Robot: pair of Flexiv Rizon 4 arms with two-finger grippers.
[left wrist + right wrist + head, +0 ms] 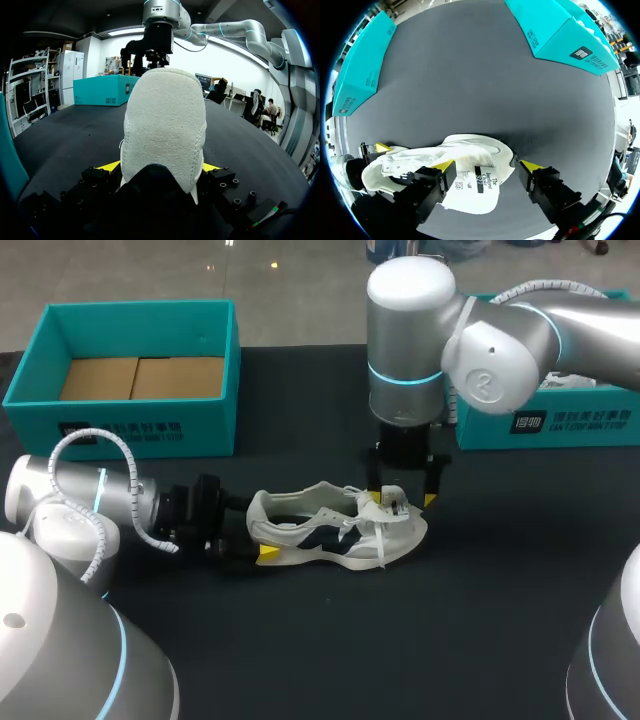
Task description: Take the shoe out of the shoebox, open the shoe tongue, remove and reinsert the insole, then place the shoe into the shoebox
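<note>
A white and navy shoe (335,532) stands upright on the black table (480,620), toe to the right. My left gripper (255,532) holds its heel, a yellow tip pressed on each flank; in the left wrist view the heel (165,125) fills the gap of that gripper (162,167). My right gripper (407,498) hangs over the toe end, open. In the right wrist view its fingers (444,166) stand wide apart, with the printed tongue (481,186) folded out between them; the other finger is clear of the shoe (470,152).
The open teal shoebox (130,370), with a cardboard floor, stands at the back left. A second teal box (545,420) with white paper in it stands at the back right, partly behind my right arm (410,330).
</note>
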